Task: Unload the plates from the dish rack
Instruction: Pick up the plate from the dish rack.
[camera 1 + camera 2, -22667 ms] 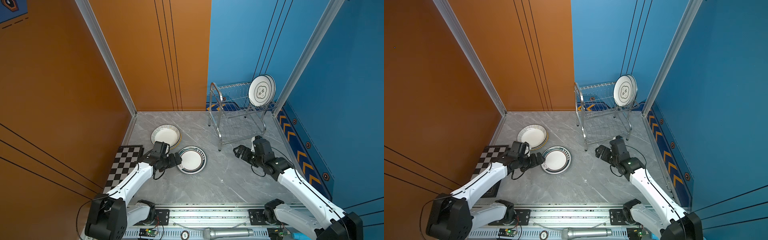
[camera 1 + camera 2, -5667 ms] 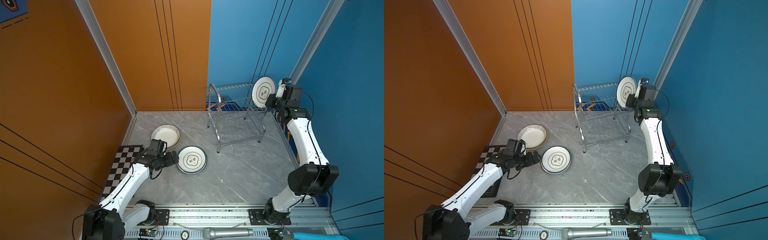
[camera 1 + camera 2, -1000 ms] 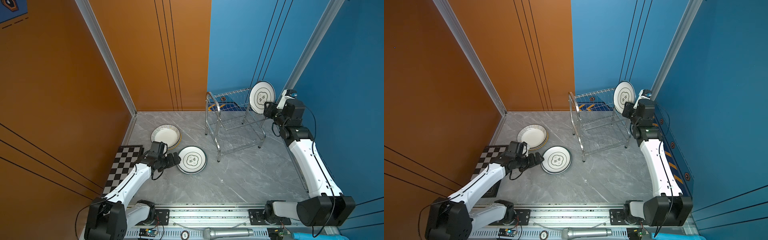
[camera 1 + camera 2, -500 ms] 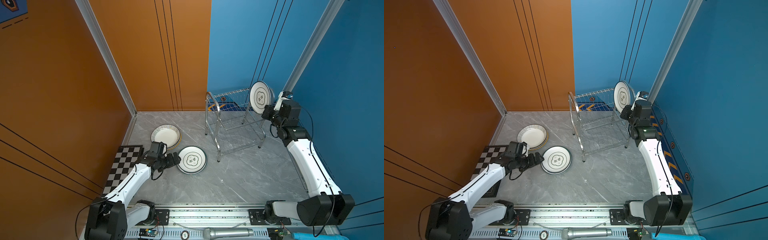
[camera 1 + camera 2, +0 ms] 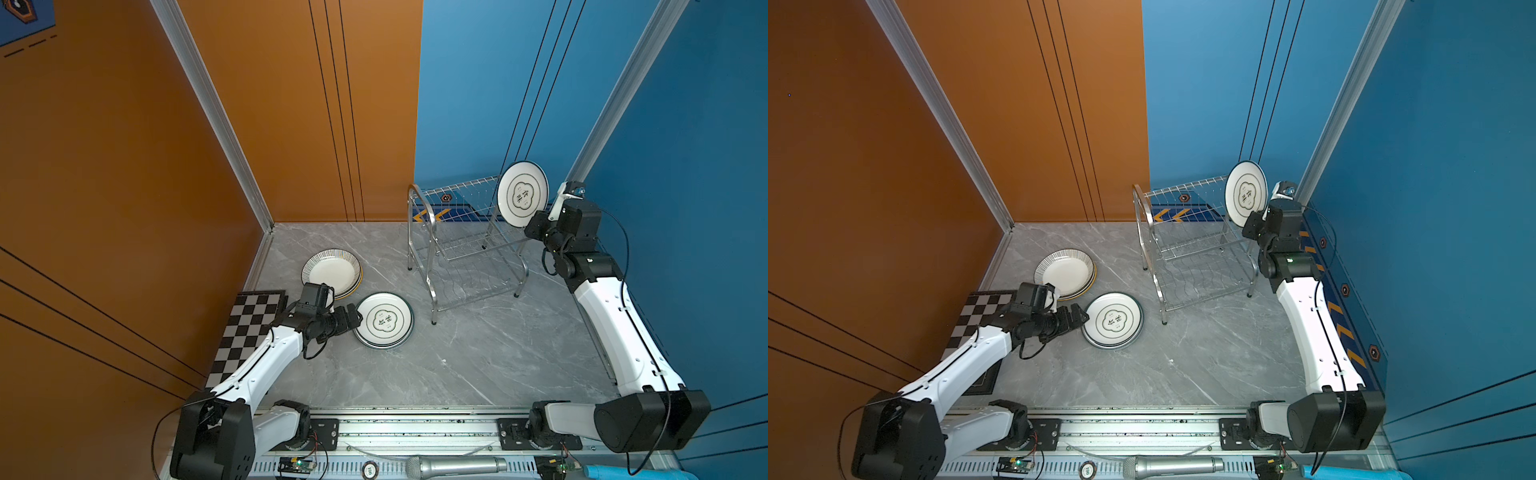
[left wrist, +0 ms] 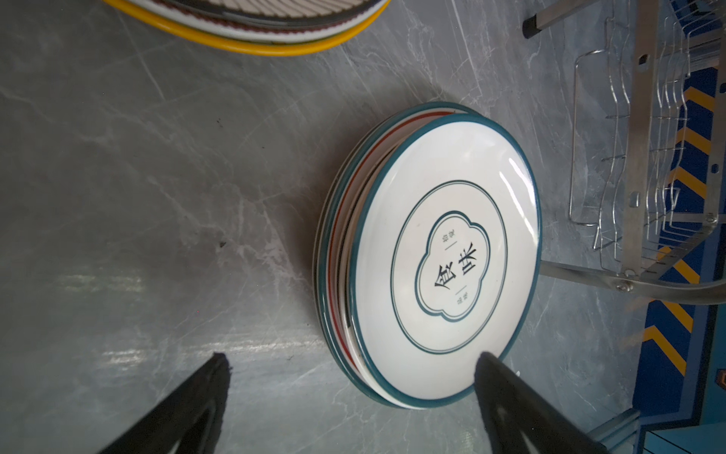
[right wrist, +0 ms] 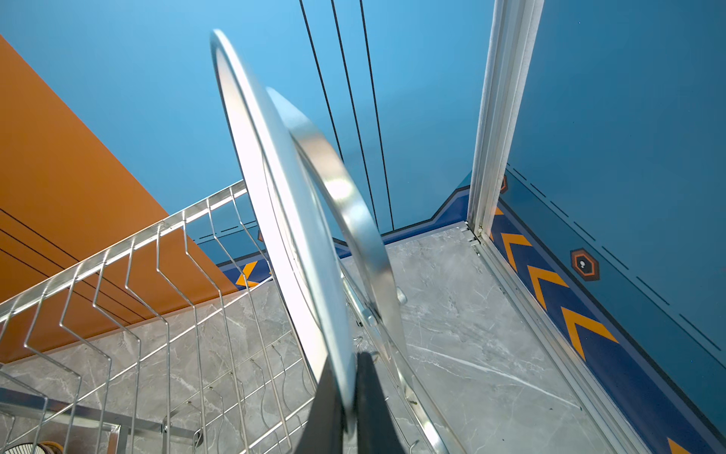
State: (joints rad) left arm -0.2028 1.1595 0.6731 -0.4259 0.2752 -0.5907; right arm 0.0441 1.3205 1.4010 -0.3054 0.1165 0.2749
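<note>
While upright at dish rack (image 5: 465,253), white dark-rimmed plate (image 5: 523,194), right tool (image 7: 347,393) pinching rim, left tool (image 6: 351,357) spread

The floor (image 5: 478,365) is a glossy grey marble-veined surface lying below both the left gripper (image 5: 354,319) and the right gripper (image 5: 529,226). Beyond and outboard of the left gripper stand orange wall panels (image 5: 124,166). Near the right gripper stand blue wall panels (image 5: 685,104), joined by aluminium corner posts (image 5: 208,106) and edged with a chevron-marked skirting (image 7: 550,283).
</note>
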